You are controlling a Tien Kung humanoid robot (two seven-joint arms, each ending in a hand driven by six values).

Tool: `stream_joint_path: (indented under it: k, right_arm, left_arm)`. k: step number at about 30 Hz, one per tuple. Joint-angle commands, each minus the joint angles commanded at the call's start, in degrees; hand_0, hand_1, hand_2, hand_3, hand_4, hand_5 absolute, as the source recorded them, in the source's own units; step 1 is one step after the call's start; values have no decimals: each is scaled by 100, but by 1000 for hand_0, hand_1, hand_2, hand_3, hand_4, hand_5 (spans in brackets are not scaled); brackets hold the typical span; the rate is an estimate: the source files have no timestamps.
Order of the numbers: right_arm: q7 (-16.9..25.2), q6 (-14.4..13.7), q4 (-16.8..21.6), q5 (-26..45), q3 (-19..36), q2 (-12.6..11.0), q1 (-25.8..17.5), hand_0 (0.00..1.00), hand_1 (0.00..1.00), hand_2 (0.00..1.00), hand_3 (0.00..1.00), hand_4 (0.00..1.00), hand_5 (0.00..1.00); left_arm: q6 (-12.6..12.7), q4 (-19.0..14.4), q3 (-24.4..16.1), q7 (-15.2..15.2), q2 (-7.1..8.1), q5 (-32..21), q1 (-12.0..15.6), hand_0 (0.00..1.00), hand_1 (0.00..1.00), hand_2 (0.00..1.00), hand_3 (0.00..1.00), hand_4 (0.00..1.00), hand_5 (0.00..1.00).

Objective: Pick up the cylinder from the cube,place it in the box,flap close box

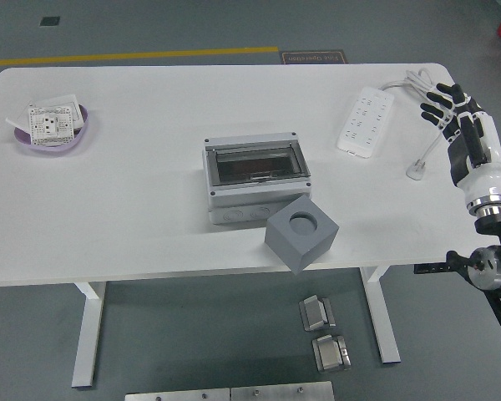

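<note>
A grey cube [301, 235] with a round empty hole on top sits at the table's near edge. Just behind it stands a grey box [255, 182] with its clear flap lid down; something dark shows through the lid. No cylinder is visible on the cube. My right hand [447, 104] hovers over the table's right edge, far right of the box, fingers spread and empty. My left arm is out of view.
A white power strip [366, 122] with its cable and plug [417, 170] lies at the back right, close to my right hand. A purple bowl [52, 127] holding white parts sits at the far left. The white table [134, 209] ends just in front of the cube.
</note>
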Motion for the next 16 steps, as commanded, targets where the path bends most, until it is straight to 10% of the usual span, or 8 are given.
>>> stream_joint_path:
  k: [16]
  right_arm:
    - [-11, -14, 18, -11, 26, 4, -15, 753, 664, 697, 684, 860, 674]
  left_arm:
    - [0, 27, 142, 7, 12, -103, -23, 700, 683, 508, 723, 746, 326]
